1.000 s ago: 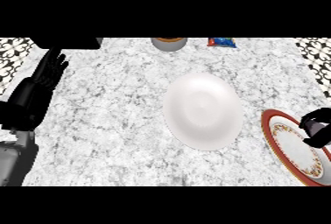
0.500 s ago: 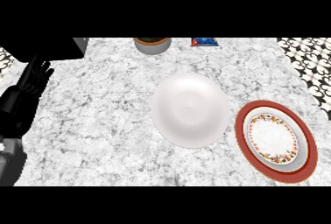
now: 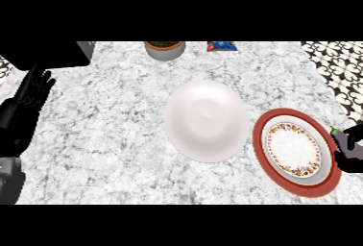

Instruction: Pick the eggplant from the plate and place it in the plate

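A plain white plate point(image 3: 205, 120) lies in the middle of the marble counter. To its right is a red-rimmed plate point(image 3: 294, 150) with a floral band, and nothing lies on it. At the view's right edge, just past that plate's rim, my right hand point(image 3: 352, 156) is curled round a dark purple eggplant point(image 3: 345, 136). Only the eggplant's top and green stem show above the fingers. My left hand point(image 3: 30, 96) rests open, fingers up, at the left edge, far from both plates.
A grey pot point(image 3: 164, 48) and a blue packet point(image 3: 222, 45) stand at the counter's far edge. A black block point(image 3: 50, 54) fills the far left corner. The counter ends at the right, where patterned floor point(image 3: 340, 72) shows.
My right hand was over the red-rimmed plate's right side one second ago and out of view half a second ago. It now shows at the right edge with the eggplant. Both plates sit slightly further left in view.
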Robot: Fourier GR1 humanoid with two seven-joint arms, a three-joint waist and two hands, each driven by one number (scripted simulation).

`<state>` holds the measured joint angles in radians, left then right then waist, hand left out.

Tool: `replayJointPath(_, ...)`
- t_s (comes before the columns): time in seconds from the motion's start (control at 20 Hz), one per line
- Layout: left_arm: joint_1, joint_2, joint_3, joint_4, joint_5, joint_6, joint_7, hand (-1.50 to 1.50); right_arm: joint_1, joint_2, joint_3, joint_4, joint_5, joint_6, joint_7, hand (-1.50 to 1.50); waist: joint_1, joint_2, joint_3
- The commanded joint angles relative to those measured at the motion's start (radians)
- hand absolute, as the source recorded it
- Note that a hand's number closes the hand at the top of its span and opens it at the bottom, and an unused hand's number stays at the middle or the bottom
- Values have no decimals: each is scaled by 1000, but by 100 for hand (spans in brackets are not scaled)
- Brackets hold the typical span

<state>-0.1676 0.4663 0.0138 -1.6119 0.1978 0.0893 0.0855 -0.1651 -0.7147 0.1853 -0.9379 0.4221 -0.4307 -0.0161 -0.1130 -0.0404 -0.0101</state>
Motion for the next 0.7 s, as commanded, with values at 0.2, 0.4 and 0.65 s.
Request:
replayJointPath(0.2, -1, -21, -22, -23, -17, 10, 2, 0, 122, 41, 22, -539, -79, -19, 82, 150, 5, 6, 2)
replayJointPath(0.4, 3, -11, -5, -19, 9, -29, -15, 0, 193, 22, 80, -820, -2, -10, 292, 150, 51, 21, 4)
replayJointPath(0.65, -105, -38, -37, 15, -17, -25, 22, 0, 146, 60, 152, -1060, 164, 43, 622, 150, 90, 36, 7)
